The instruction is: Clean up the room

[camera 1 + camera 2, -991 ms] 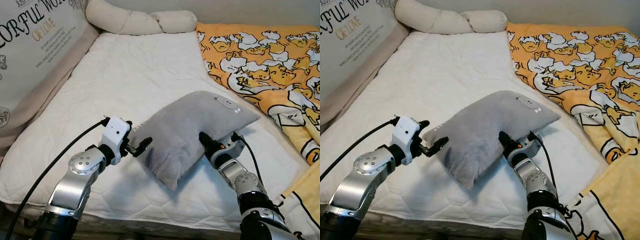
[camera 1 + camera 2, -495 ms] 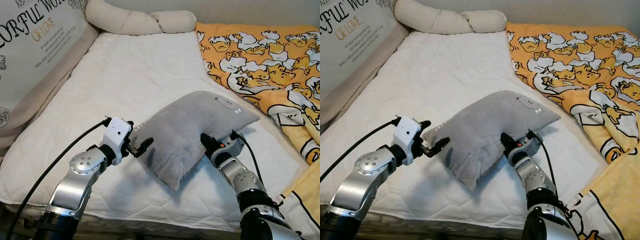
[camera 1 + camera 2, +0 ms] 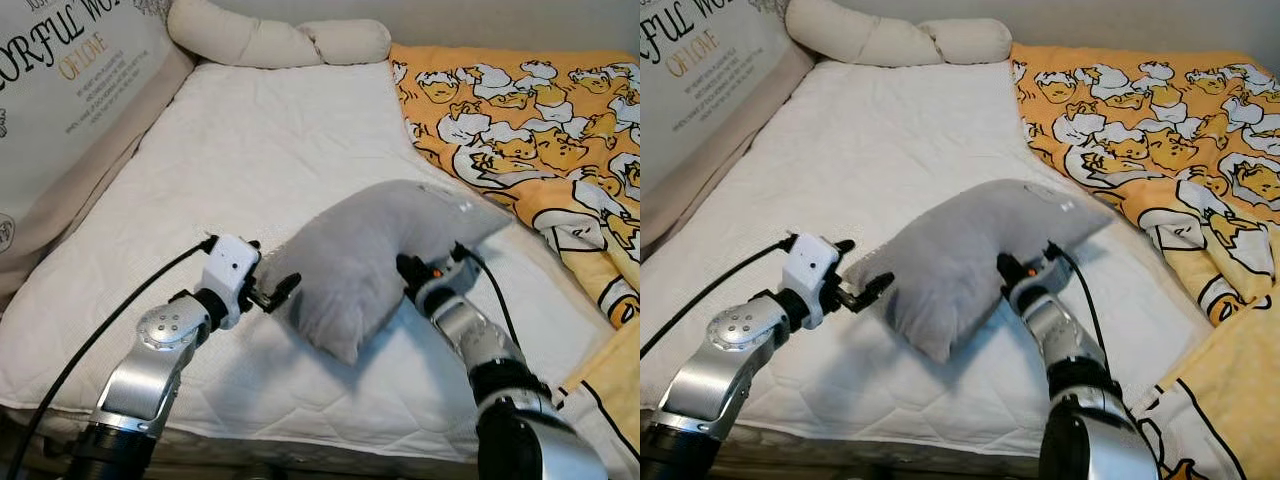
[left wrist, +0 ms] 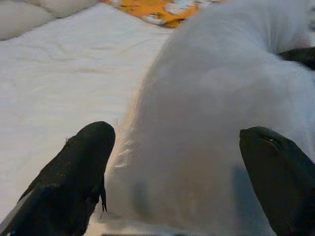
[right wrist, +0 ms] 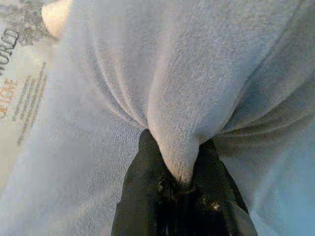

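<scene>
A grey pillow sits in the lower middle of the left eye view, raised and tilted over the white quilted bed, its low corner pointing toward the frame's bottom edge. The right end effector, just right of centre, has its two black fingers closed on a pinched fold of the pillow's fabric; the right wrist view shows the grey cloth bunched tight between the fingertips. The left end effector, lower left of centre, meets the pillow's left edge, and in the left wrist view its fingers stand wide apart with the pillow's pale bulk between them, so it grips nothing. A black cable runs from the left arm toward the bottom left corner. In the upper right lies an orange blanket printed with cartoon figures. A cream bolster lies across the top of the frame, and a large lettered cushion leans in the upper left.
</scene>
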Tool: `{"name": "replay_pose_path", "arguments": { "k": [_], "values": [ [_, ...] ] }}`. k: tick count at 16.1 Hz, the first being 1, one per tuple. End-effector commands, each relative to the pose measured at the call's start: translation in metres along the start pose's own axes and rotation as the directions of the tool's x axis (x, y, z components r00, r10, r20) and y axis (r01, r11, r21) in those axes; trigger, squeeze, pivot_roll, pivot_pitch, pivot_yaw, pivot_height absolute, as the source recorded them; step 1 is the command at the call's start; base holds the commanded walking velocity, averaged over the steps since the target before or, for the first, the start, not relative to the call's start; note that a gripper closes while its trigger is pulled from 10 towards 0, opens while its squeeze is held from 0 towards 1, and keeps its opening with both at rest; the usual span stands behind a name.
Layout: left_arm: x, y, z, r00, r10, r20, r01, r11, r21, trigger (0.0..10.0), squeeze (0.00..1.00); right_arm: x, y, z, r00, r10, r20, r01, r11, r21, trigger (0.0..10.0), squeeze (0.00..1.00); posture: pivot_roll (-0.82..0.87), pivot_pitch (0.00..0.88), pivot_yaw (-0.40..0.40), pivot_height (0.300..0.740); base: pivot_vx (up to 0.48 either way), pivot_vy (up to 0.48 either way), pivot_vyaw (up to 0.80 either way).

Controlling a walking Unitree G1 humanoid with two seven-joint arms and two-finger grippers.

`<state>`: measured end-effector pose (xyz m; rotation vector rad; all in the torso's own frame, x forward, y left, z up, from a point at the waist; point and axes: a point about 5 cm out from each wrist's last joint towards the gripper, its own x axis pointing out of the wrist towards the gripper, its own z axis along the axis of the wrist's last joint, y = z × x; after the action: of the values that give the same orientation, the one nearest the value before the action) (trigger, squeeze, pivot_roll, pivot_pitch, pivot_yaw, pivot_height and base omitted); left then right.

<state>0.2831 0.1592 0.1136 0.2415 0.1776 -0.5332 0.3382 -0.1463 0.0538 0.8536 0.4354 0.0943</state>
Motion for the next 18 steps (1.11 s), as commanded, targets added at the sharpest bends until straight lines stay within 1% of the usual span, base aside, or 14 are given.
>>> {"name": "replay_pose_path", "arguments": {
  "k": [1,2,3,4,5,7,9,11,12,13,14,16,17,18],
  "values": [
    [-0.001,0.019,0.005,0.992,0.125,0.021,-0.125,0.992,0.006,10.0,0.00,0.008,0.023,0.017,0.999,0.035,0.013,-0.034,0.994,-0.105,0.0,0.00,0.01,0.000,0.009,0.740,0.000,0.000,0.00],
    [-0.001,0.030,0.005,0.977,0.214,0.022,-0.213,0.977,-0.010,10.0,0.00,0.012,0.035,0.020,0.999,0.053,-0.007,-0.054,0.981,-0.186,0.0,0.00,0.01,0.000,0.010,0.740,0.000,0.000,0.00],
    [-0.006,0.055,0.007,0.922,0.385,0.032,-0.384,0.923,-0.029,10.0,0.00,0.020,0.070,0.023,0.990,0.134,-0.045,-0.141,0.947,-0.289,0.0,0.00,0.01,0.000,0.008,0.740,0.000,0.000,0.00],
    [-0.007,0.060,0.008,0.910,0.413,0.034,-0.412,0.911,-0.032,10.0,0.00,0.021,0.079,0.024,0.985,0.164,-0.049,-0.171,0.944,-0.282,0.0,0.00,0.01,0.000,0.007,0.740,0.000,0.000,0.00],
    [-0.011,0.073,0.010,0.876,0.481,0.032,-0.479,0.876,-0.061,10.0,0.00,0.023,0.107,0.028,0.960,0.274,-0.055,-0.279,0.937,-0.212,0.0,0.00,0.01,0.000,0.003,0.740,0.000,0.000,0.00],
    [-0.014,0.083,0.012,0.848,0.530,0.017,-0.525,0.843,-0.122,10.0,0.00,0.022,0.130,0.032,0.926,0.373,-0.051,-0.377,0.920,-0.109,0.0,0.00,0.02,0.000,0.002,0.740,0.000,0.000,0.00],
    [-0.013,0.088,0.012,0.830,0.557,0.000,-0.549,0.817,-0.175,10.0,0.00,0.015,0.145,0.045,0.880,0.474,-0.035,-0.475,0.879,-0.036,0.0,0.00,0.01,0.000,0.010,0.740,0.000,0.000,0.00],
    [-0.010,0.083,0.015,0.856,0.517,0.006,-0.507,0.841,-0.191,10.0,0.00,-0.002,0.147,0.069,0.829,0.560,-0.006,-0.560,0.829,0.020,0.0,0.00,0.01,0.000,0.016,0.740,0.000,0.000,0.00],
    [-0.009,0.082,0.015,0.859,0.511,0.010,-0.500,0.844,-0.191,10.0,0.00,-0.005,0.145,0.072,0.825,0.566,-0.016,-0.565,0.825,0.020,0.0,0.00,0.01,0.000,0.016,0.740,0.000,0.000,0.00],
    [-0.008,0.079,0.017,0.870,0.493,0.030,-0.480,0.858,-0.182,10.0,0.00,-0.019,0.118,0.074,0.838,0.538,-0.093,-0.543,0.839,-0.044,0.0,0.00,-0.01,0.000,0.026,0.740,0.000,0.000,0.00],
    [-0.007,0.078,0.019,0.878,0.476,0.047,-0.459,0.867,-0.195,10.0,0.00,-0.025,0.086,0.068,0.869,0.467,-0.162,-0.484,0.871,-0.085,0.0,0.00,-0.01,0.000,0.034,0.740,0.000,0.000,0.00],
    [-0.006,0.077,0.024,0.893,0.445,0.074,-0.417,0.876,-0.241,10.0,0.00,-0.035,0.027,0.046,0.903,0.305,-0.301,-0.364,0.917,-0.164,0.0,0.00,-0.03,0.000,0.047,0.740,0.000,0.000,0.00],
    [-0.004,0.075,0.024,0.905,0.418,0.076,-0.384,0.881,-0.276,10.0,0.00,-0.037,-0.011,0.032,0.926,0.150,-0.347,-0.236,0.946,-0.221,0.0,0.00,-0.03,0.000,0.057,0.740,0.000,0.000,0.00],
    [0.000,0.070,0.021,0.928,0.367,0.061,-0.335,0.896,-0.292,10.0,0.00,-0.040,-0.041,0.022,0.937,0.010,-0.350,-0.107,0.960,-0.260,0.0,0.00,-0.04,0.000,0.069,0.740,0.000,0.000,0.00]
  ]
}}
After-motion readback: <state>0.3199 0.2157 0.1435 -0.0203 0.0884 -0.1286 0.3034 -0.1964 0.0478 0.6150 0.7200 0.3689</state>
